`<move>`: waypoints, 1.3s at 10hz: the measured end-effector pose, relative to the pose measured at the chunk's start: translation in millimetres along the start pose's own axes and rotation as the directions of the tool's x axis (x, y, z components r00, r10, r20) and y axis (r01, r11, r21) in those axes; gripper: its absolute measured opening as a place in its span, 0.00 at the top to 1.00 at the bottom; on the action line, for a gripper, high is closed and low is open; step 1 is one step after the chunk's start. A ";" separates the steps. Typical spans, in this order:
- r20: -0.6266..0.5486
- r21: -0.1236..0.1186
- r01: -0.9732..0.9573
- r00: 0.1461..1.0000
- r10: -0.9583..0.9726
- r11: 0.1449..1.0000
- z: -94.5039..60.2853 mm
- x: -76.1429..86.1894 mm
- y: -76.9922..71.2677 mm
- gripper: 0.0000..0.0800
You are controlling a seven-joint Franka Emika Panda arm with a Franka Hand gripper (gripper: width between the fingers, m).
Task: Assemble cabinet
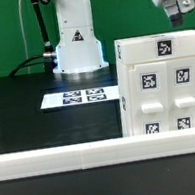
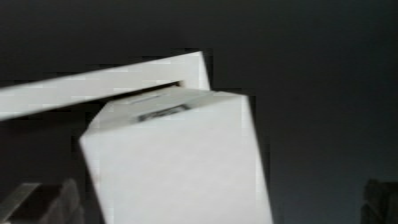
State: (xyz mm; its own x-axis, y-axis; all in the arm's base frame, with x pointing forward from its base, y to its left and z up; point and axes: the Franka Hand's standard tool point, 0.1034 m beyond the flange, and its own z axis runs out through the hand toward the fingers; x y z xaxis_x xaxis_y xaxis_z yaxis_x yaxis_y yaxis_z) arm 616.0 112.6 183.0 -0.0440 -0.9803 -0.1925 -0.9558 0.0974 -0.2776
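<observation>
The cabinet [image 1: 165,85] is a large white box standing at the exterior view's right, with four tags on its front face and one tag on top. My gripper [image 1: 181,14] hangs above its top right corner, clear of it. In the wrist view the gripper [image 2: 208,210] looks down on the cabinet [image 2: 178,160], which shows as a tall white block with a dark tag near its far end. The fingertips [image 2: 39,205] stand wide apart at either side of the block, with dark gaps between them and it. The gripper is open and holds nothing.
The marker board [image 1: 83,96] lies flat on the black table in front of the white robot base [image 1: 77,43]. A long white rail [image 1: 54,155] runs along the table's front edge. A white strip [image 2: 89,88] lies beyond the cabinet in the wrist view.
</observation>
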 end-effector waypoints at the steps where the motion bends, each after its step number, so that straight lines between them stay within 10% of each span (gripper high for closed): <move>1: 0.006 -0.013 0.132 0.991 -0.132 0.991 -1.6 2.1 -3.2 0.00; 8: 0.057 -0.031 0.756 0.654 -0.754 0.654 -6.0 6.5 -8.2 0.00; 10: 0.060 -0.062 0.921 0.389 -0.919 0.385 -7.5 6.8 -8.3 0.00; 13: 0.139 -0.036 0.999 0.007 -0.990 0.002 -9.9 8.7 -9.1 0.00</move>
State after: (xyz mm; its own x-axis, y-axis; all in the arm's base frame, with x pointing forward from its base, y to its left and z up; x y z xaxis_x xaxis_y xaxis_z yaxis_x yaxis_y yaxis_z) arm 621.5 101.4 193.2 0.9866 -0.0796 0.1423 -0.0566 -0.9857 -0.1588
